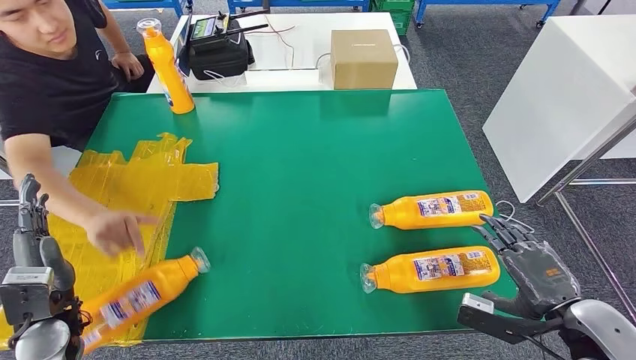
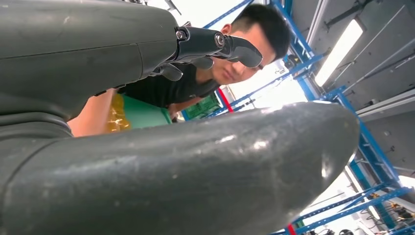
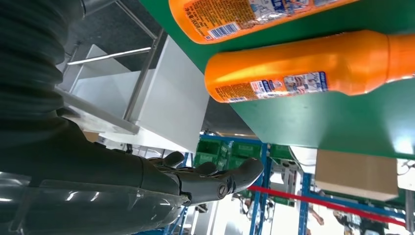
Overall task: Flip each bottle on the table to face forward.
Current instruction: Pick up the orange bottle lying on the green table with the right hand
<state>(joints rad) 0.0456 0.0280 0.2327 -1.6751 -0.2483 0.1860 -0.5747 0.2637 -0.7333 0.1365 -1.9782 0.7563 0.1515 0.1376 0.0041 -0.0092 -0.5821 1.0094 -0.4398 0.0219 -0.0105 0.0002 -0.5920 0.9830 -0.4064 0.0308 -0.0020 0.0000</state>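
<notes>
Bottles [image 1: 433, 270] lie beside the empty, spread right robot hand [image 1: 534, 271]

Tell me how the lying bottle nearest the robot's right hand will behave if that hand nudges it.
The nearer bottle lies on its side on the green table, and its body looks rounded, so a sideways nudge would probably roll it. Its glossy plastic and label suggest a slippery hold. The right hand, open beside its base, would likely do better gripping the body than pushing.

Grey carpet floor [image 1: 480, 60], white table [image 1: 300, 45], white cabinet [image 1: 562, 97], blue metal racks [image 3: 262, 196], ceiling strip lights [image 2: 337, 54]
</notes>
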